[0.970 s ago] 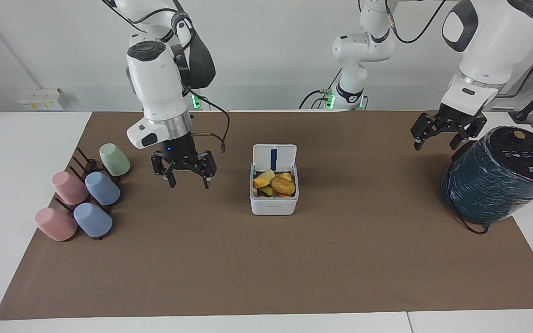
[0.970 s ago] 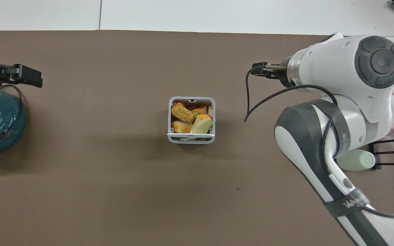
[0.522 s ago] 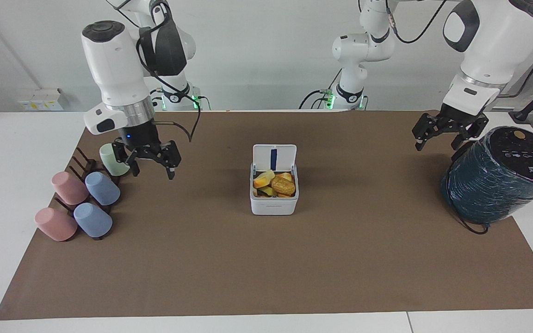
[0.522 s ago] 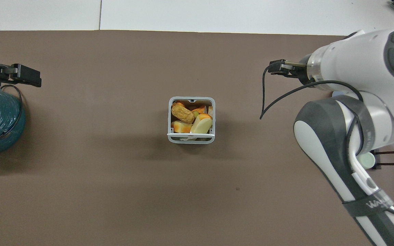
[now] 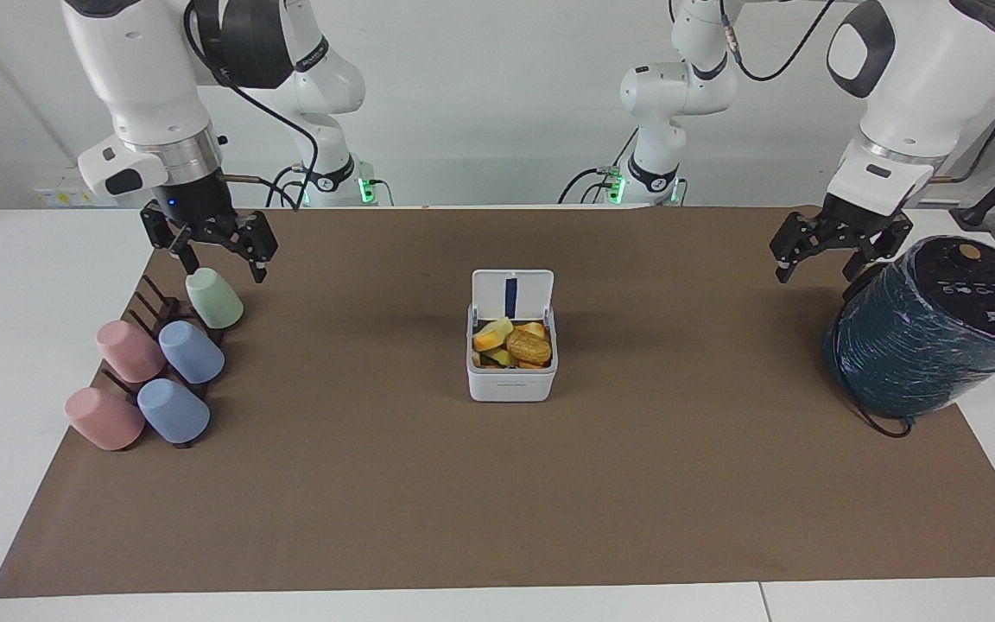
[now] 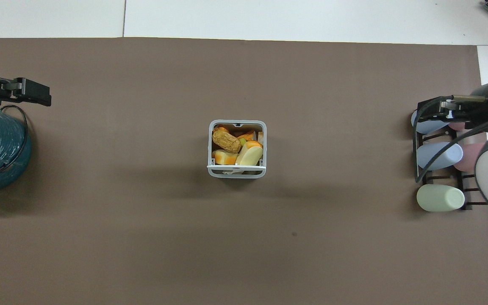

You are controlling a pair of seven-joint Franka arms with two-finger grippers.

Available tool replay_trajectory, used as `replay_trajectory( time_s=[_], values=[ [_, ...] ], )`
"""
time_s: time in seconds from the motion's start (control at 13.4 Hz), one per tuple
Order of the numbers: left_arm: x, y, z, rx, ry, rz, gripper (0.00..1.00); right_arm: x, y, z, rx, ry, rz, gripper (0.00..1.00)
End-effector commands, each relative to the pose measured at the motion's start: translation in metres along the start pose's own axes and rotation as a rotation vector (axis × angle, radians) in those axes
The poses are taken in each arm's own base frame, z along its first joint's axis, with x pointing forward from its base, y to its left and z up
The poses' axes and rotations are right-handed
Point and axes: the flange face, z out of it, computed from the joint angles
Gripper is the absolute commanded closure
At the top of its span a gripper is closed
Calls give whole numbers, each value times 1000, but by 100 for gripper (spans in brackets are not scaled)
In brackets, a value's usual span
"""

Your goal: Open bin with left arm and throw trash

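The white bin stands mid-mat with its lid upright and open. The trash lies inside it: a pale yellow slab, a brown crusty oblong and an orange wedge. The overhead view shows the bin's rim and the brown piece in it. My left gripper is open and empty, raised beside the teal cylinder. My right gripper is open and empty, raised over the cup rack.
A large dark teal wrapped cylinder stands at the left arm's end of the mat. A dark rack with pink, blue and green cups sits at the right arm's end.
My right arm has swung away from the bin to over the cup rack and risen, gripper still open. My left gripper has hardly moved. The bin and trash are unchanged.
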Motion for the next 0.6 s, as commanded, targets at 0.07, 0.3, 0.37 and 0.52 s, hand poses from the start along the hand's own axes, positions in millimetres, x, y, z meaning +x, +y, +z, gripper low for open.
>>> replay_trajectory(
  time_s=[0.07, 0.3, 0.37, 0.52],
  values=[
    [-7, 7, -1, 23, 12, 28, 0, -8, 8, -16, 31, -80, 6, 0],
    [-7, 13, -1, 22, 17, 40, 0, -8, 21, -23, 50, -108, 29, 0],
    [-7, 13, -1, 21, 19, 40, 0, -9, 20, -23, 57, -110, 28, 0],
    [-7, 12, -2, 21, 20, 38, 0, -11, 15, -19, 55, -118, 19, 0]
  ],
)
